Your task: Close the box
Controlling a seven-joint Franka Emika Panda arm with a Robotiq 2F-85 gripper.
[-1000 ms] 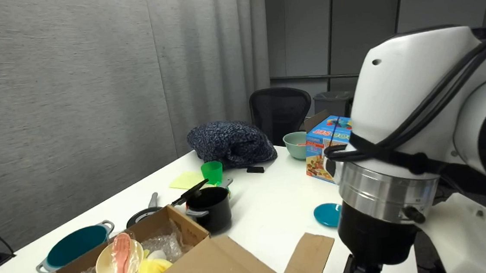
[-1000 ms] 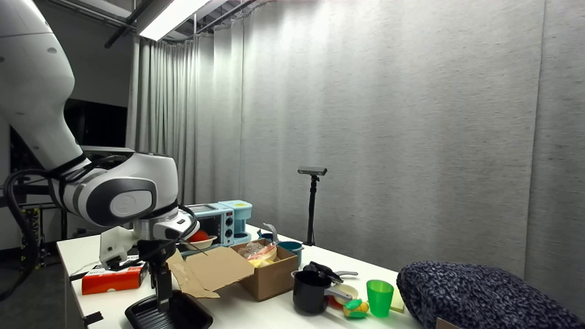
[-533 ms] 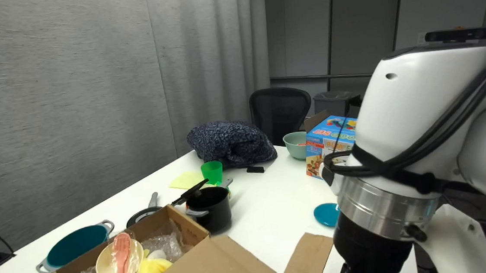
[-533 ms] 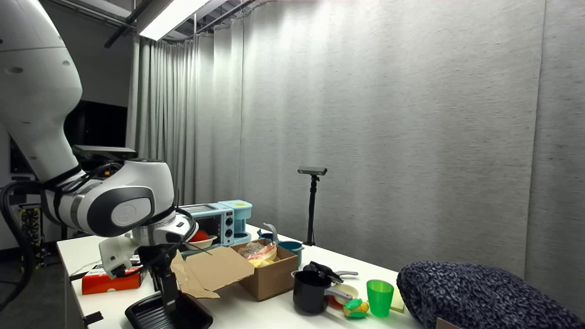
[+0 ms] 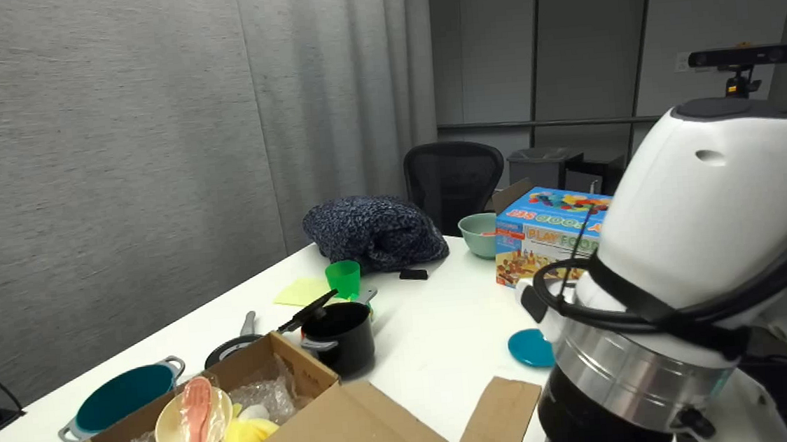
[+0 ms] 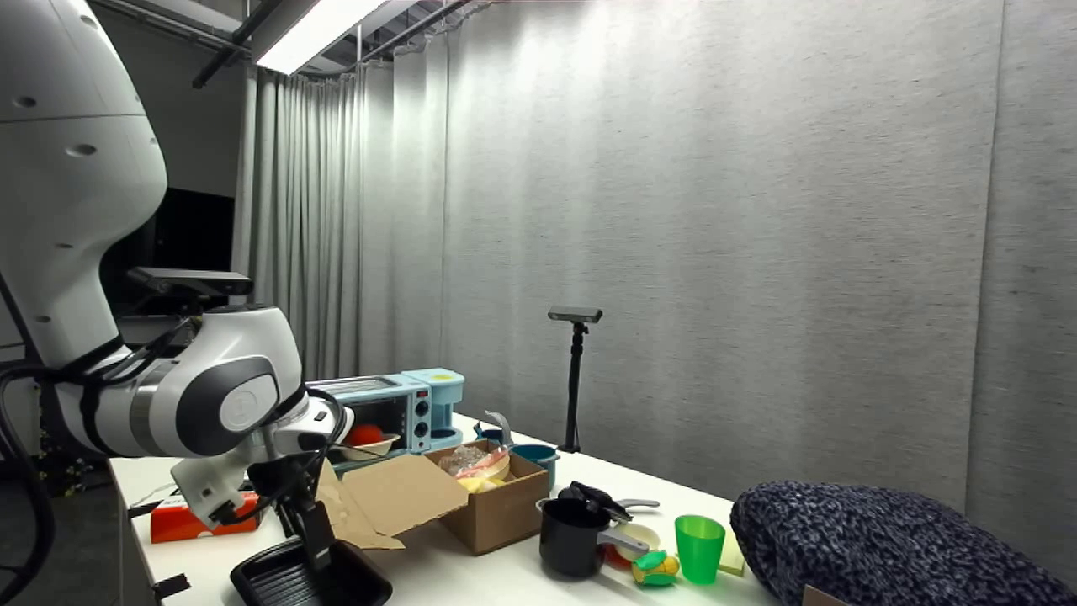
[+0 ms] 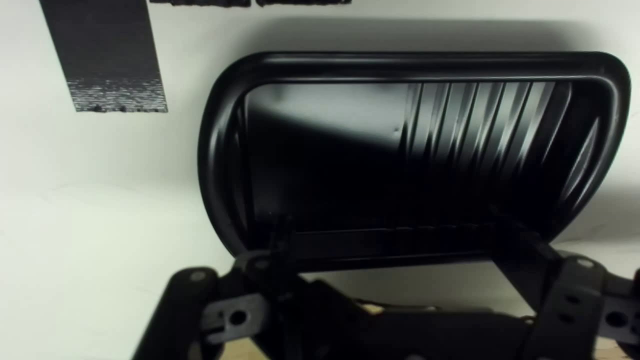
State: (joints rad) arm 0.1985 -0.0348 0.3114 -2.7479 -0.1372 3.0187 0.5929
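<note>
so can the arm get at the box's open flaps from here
Probably yes: the open end effector sits low at the black tray, and the flaps of the box jut out towards it, with little but the tray seemingly between.

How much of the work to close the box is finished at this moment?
Done: apparently nothing; the box stands open, with pink utensils showing inside. In hand: no flap; the gripper is open, over or perhaps in the black tray. Left: all the closing, starting perhaps with the large flap that extends outward.
</note>
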